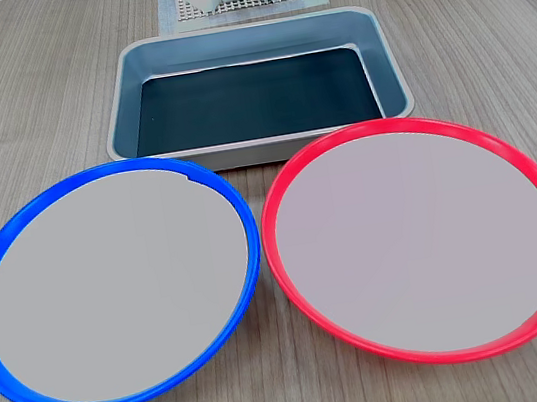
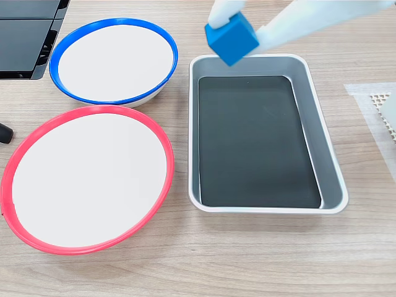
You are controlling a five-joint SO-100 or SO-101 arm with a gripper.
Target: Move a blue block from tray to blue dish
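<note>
The blue block (image 2: 232, 38) hangs in the air over the tray's upper left corner in a fixed view, tilted slightly. My white gripper (image 2: 238, 32) comes in from the top right and is shut on it, one finger above the block and one at its right. The tray (image 2: 260, 208) (image 1: 261, 148), grey metal with a dark floor, holds nothing. The blue dish (image 2: 111, 59) (image 1: 109, 285) lies just left of the block in that view, with a bare centre.
A same-sized red-rimmed dish (image 2: 86, 176) (image 1: 421, 239) lies beside the blue one, also bare. The arm's white base sits on a mesh mat (image 1: 239, 3) (image 2: 385, 105) behind the tray. A black panel (image 2: 28, 37) occupies a table corner.
</note>
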